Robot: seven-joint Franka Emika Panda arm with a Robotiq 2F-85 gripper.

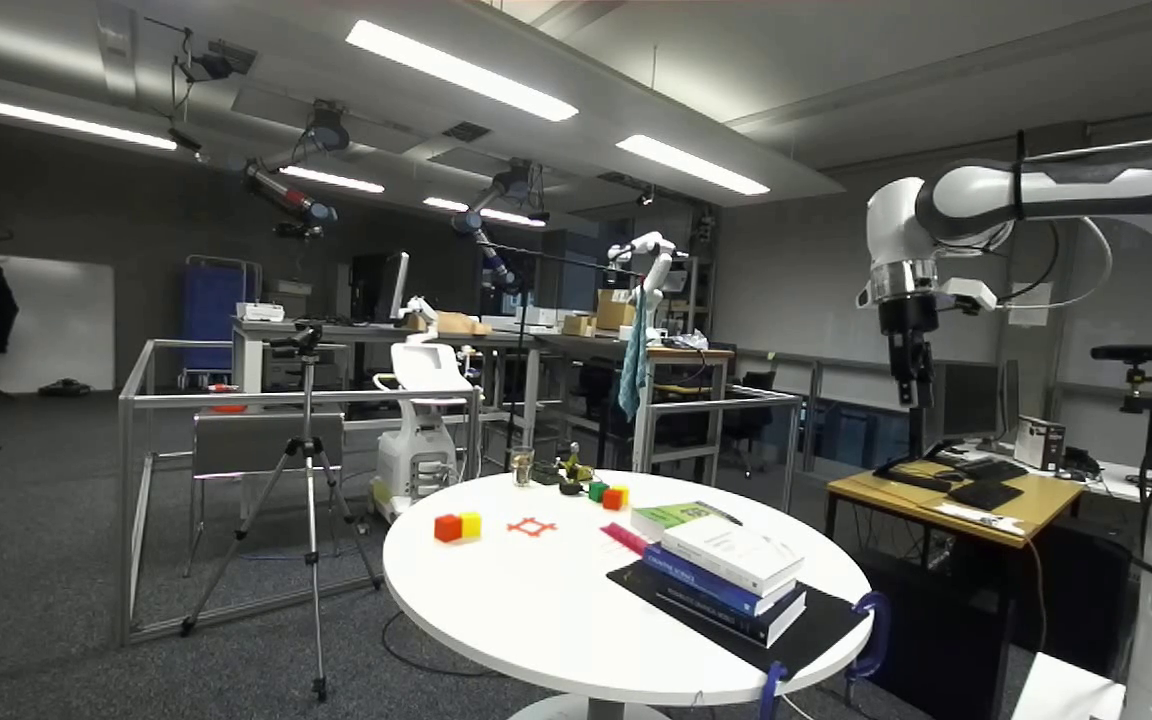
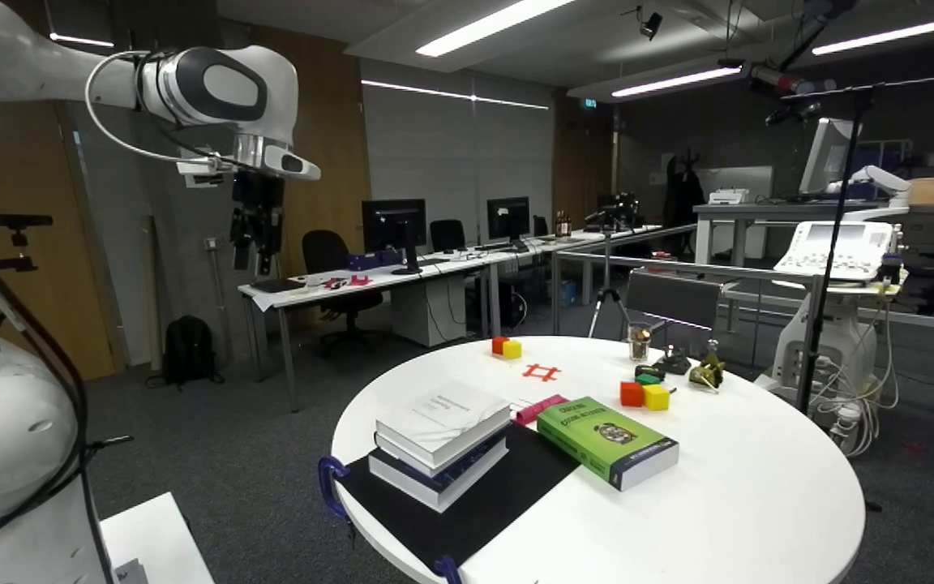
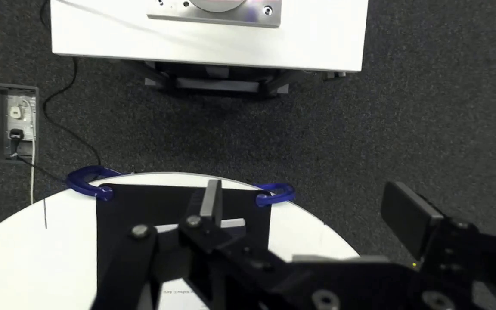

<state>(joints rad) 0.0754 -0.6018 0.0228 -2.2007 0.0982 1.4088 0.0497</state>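
Note:
My gripper (image 1: 914,388) (image 2: 253,256) (image 3: 306,200) points down in the air, high above the near edge of a round white table. Its fingers (image 3: 411,215) stand wide apart with nothing between them, and it touches nothing. Nearest below is a book stack on a black mat (image 2: 475,495): a white book (image 1: 733,553) (image 2: 444,418) lies on a blue book (image 1: 701,580) and a dark one (image 1: 726,612). A green book (image 1: 676,515) (image 2: 609,442) lies beside the stack. In the wrist view the gripper's own linkage hides most of the books.
Blue clamps (image 1: 871,635) (image 3: 276,193) grip the table's rim at the mat. Farther across are a red cube (image 1: 448,527), a yellow cube (image 1: 471,524), another small cube group with a red cube (image 2: 631,394), an orange-red lattice (image 2: 541,372), a pink item (image 2: 540,409) and a glass (image 2: 639,342).

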